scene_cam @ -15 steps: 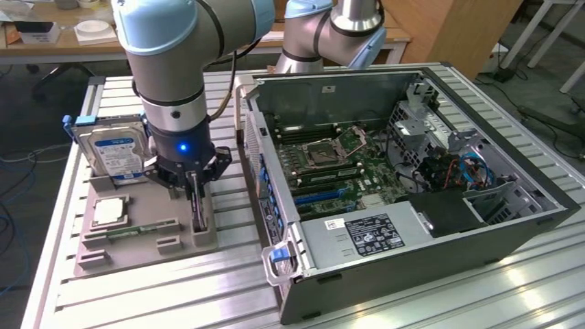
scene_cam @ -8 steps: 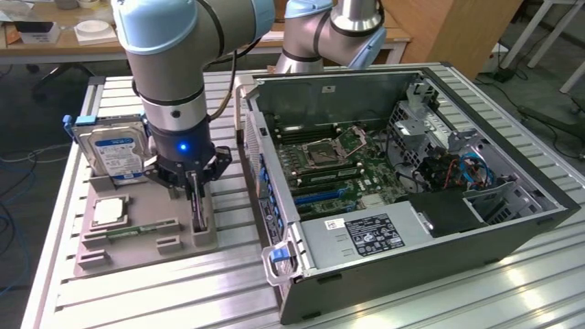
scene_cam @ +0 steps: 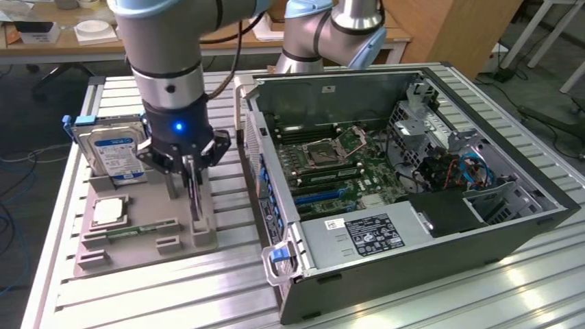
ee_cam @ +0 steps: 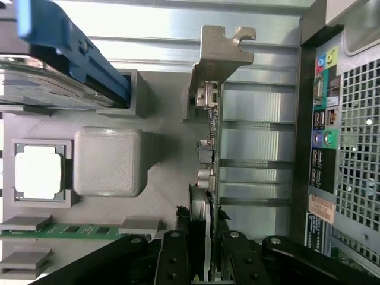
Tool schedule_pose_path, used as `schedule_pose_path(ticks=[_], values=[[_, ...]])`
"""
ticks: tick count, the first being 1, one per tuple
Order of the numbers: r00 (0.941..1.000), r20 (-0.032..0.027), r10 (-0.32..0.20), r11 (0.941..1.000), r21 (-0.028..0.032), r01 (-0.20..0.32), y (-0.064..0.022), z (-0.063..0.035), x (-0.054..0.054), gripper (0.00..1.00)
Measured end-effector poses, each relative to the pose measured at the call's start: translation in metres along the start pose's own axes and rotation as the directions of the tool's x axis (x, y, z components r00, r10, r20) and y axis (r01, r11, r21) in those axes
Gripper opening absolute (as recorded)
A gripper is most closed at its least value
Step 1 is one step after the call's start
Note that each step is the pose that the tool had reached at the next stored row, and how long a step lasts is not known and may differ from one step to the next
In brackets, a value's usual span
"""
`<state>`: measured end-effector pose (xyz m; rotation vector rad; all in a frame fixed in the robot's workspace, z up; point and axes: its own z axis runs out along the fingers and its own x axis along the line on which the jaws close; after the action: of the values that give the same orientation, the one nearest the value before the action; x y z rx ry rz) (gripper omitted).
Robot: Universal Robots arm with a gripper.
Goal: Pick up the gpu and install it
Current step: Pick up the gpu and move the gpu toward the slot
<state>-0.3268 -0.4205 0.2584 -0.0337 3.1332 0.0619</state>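
The gpu (scene_cam: 194, 197) stands on edge in a slot of the grey parts holder (scene_cam: 137, 255), a thin dark card with its silvery end bracket (ee_cam: 221, 52) pointing away from the wrist. My gripper (scene_cam: 188, 168) comes straight down over it. In the wrist view the gripper (ee_cam: 203, 224) has its two black fingers (ee_cam: 174, 244) pressed against both faces of the gpu (ee_cam: 209, 139), so it is shut on the card's upper edge. I cannot tell whether the card's lower edge has risen out of the slot.
The open computer case (scene_cam: 366, 75) lies just to the exterior view's right of the holder, motherboard (scene_cam: 329, 164) exposed, its rear ports (ee_cam: 325, 133) near the card. On the holder are a hard drive (scene_cam: 114, 154), a CPU (scene_cam: 108, 211) and a green memory stick (scene_cam: 137, 230).
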Motion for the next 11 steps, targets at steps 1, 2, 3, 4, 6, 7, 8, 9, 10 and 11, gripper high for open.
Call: schedule_pose_path(ticks=[1,2,3,4,6,7,8,9,10,11], values=[[1.0000,0.0000,0.000,1.0000,0.0000,0.000,0.0002,-0.0045,0.000,0.27],[1.0000,0.0001,0.000,1.0000,-0.0001,0.000,0.0003,-0.0089,0.000,0.27],[1.0000,0.0000,0.000,1.0000,0.0000,0.000,0.0005,-0.0133,0.000,0.27],[1.0000,-0.0001,0.000,1.0000,0.0001,0.000,0.0007,-0.0178,0.000,0.27],[1.0000,0.0000,0.000,1.0000,0.0000,0.000,0.0011,-0.0272,0.000,0.27],[1.0000,0.0001,0.000,1.0000,0.0000,0.000,0.0012,-0.0317,0.000,0.27],[1.0000,-0.0001,0.000,1.0000,0.0001,0.000,0.0014,-0.0362,0.000,0.27],[1.0000,-0.0001,0.000,1.0000,0.0001,0.000,0.0016,-0.0407,0.000,0.27],[1.0000,-0.0001,0.000,1.0000,0.0000,0.000,0.0018,-0.0452,0.000,0.27],[1.0000,0.0000,0.000,1.0000,0.0000,0.000,0.0020,-0.0498,0.000,0.27]])
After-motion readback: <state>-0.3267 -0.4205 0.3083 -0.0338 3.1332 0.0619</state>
